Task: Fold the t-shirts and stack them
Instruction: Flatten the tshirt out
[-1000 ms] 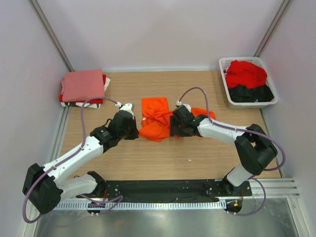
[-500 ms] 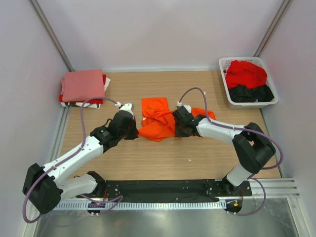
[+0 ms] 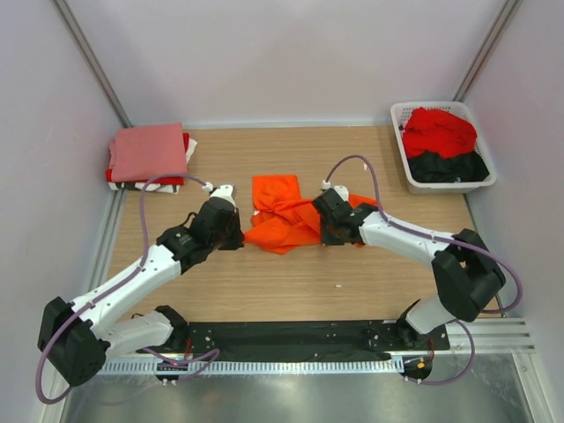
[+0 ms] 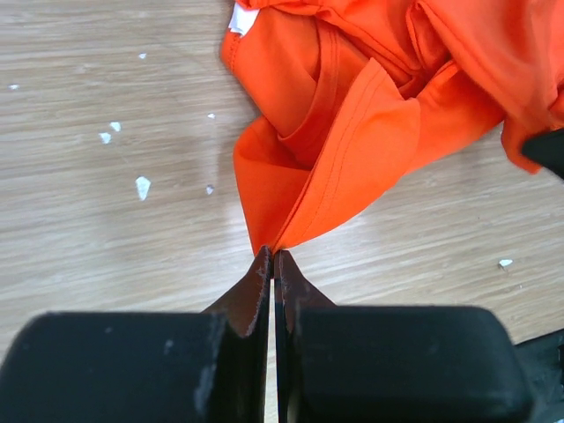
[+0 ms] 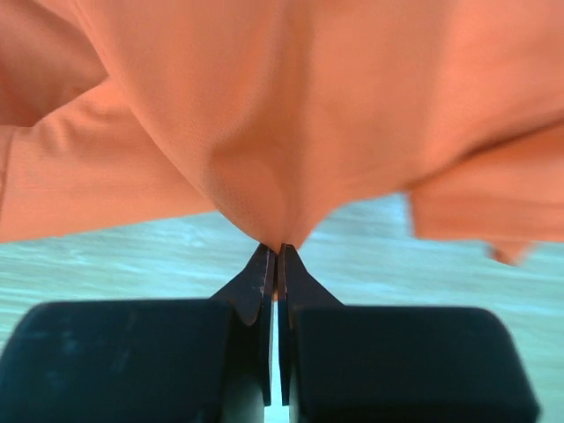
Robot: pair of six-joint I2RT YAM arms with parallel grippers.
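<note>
On table [image 3: 264,291] ctr, crumpled orange t-shirt [image 3: 280,220], L tool [image 4: 273,256] clamped on hem, R tool [image 5: 279,249] clamped on fold

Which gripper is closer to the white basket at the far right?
Right. The right gripper pinches the right side of the orange t-shirt, toward the basket; the left gripper pinches its left side, farther from the basket.

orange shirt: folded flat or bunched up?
Bunched up. The orange t-shirt lies crumpled and twisted mid-table; left gripper and right gripper each pinch an edge of it.
</note>
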